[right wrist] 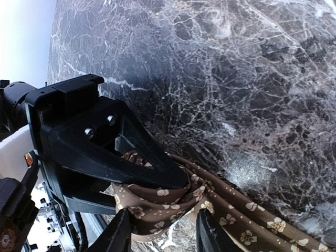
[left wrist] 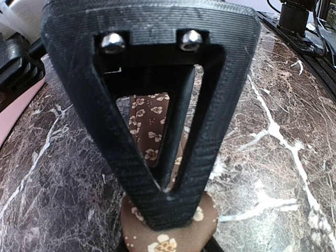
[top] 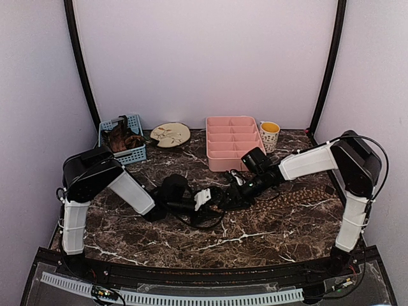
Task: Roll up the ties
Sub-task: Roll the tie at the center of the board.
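One tie (top: 299, 195), dark brown with tan dots and flowers, lies across the right half of the marble table. Its left end is gathered between the two grippers at mid-table. My left gripper (top: 212, 199) is part open at this end; in the left wrist view (left wrist: 168, 202) the fabric (left wrist: 168, 239) bulges out under the fingertips. In the right wrist view the tie (right wrist: 173, 202) wraps round the left gripper's black finger (right wrist: 105, 152). My right gripper (right wrist: 163, 231) is open, one finger (right wrist: 118, 233) on either side of the wrapped fabric, and it shows in the top view (top: 241, 191).
A pink divided tray (top: 233, 141) stands at the back middle, with a yellow cup (top: 269, 134) to its right. A wooden plate (top: 170, 134) and a blue basket (top: 122, 140) holding brown items are at the back left. Black cables (top: 191, 220) loop by the left gripper.
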